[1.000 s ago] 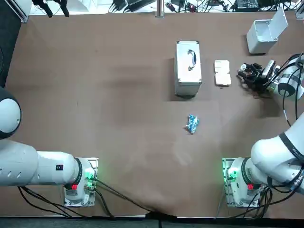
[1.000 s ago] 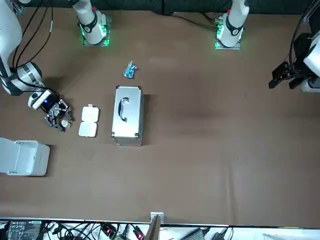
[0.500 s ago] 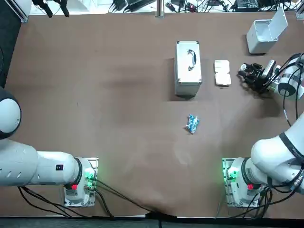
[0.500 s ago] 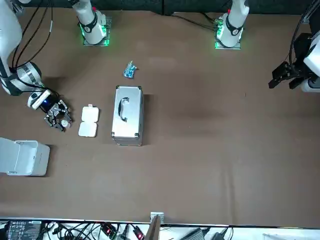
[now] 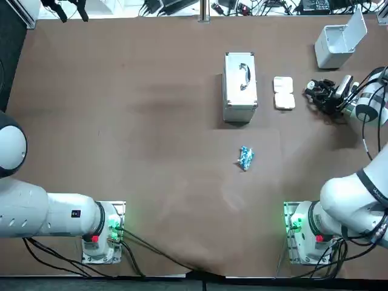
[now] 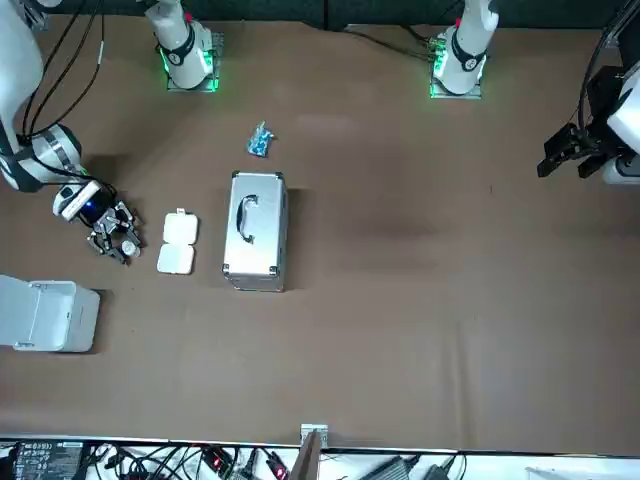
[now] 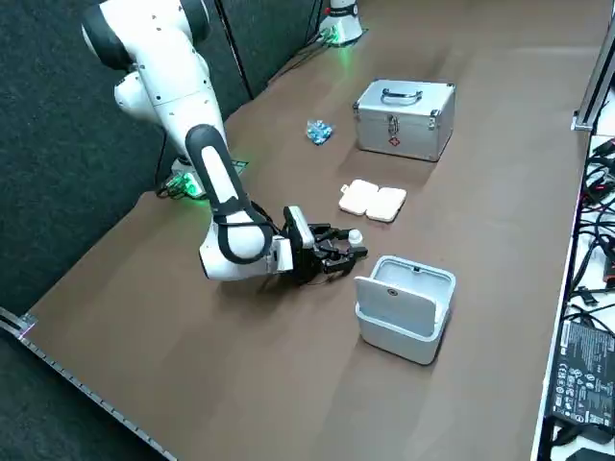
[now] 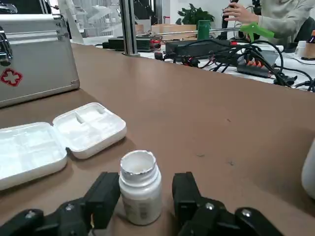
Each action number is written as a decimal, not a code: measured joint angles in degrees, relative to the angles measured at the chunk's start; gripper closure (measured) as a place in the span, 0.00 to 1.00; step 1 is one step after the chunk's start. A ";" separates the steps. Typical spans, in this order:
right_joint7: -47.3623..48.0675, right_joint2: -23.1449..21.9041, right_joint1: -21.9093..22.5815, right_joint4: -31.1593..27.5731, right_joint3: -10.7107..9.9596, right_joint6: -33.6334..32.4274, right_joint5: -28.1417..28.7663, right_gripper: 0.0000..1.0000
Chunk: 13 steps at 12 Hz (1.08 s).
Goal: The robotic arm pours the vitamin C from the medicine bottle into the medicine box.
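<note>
Right wrist view: right gripper (image 8: pixel 145 183) spread astride upright medicine bottle (image 8: pixel 140 189), holding nothing. Shifted slightly this past second; grasp pending, medicine box (image 8: pixel 59 137) open.

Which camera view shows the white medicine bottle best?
The right wrist view. There the medicine bottle stands upright, seen close, between the open fingers of the right tool. The right side view shows only its white top at the tool's tip. In the top and front views it barely shows beside the tool.
</note>
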 joint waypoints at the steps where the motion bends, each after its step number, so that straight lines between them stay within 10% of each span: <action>1: 0.00 0.01 0.00 0.00 0.00 0.00 0.00 0.34; 13: 0.01 0.33 0.23 0.00 0.03 0.00 0.00 0.42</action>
